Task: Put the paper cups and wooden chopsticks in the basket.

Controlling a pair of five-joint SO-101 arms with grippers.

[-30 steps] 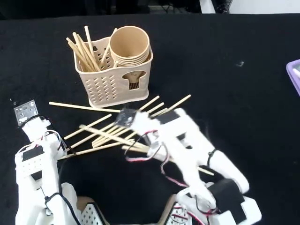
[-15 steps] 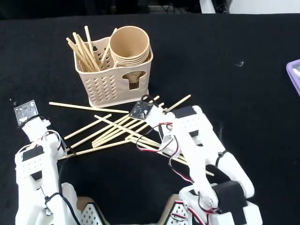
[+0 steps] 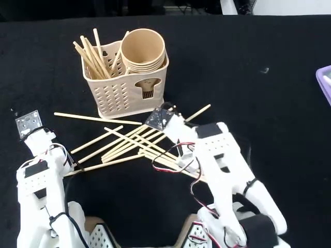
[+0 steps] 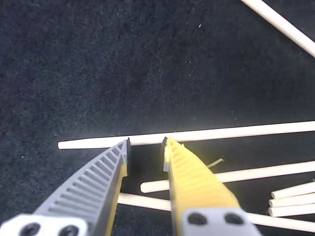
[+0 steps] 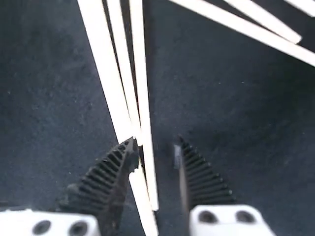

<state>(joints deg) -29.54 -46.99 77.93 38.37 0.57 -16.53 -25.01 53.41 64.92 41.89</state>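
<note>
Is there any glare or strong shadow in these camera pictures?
High view: even light, the black cloth hides shadows, no glare on the basket. Right wrist view: the wooden chopsticks shine almost white against the cloth. Left wrist view: the same stark contrast, with no clear shadow under the chopsticks.

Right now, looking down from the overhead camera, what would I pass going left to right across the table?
left arm → basket → right arm → purple object at the far right.

We are finding open table right of the basket, scattered chopsticks crowding its front, right arm overlying them.
</note>
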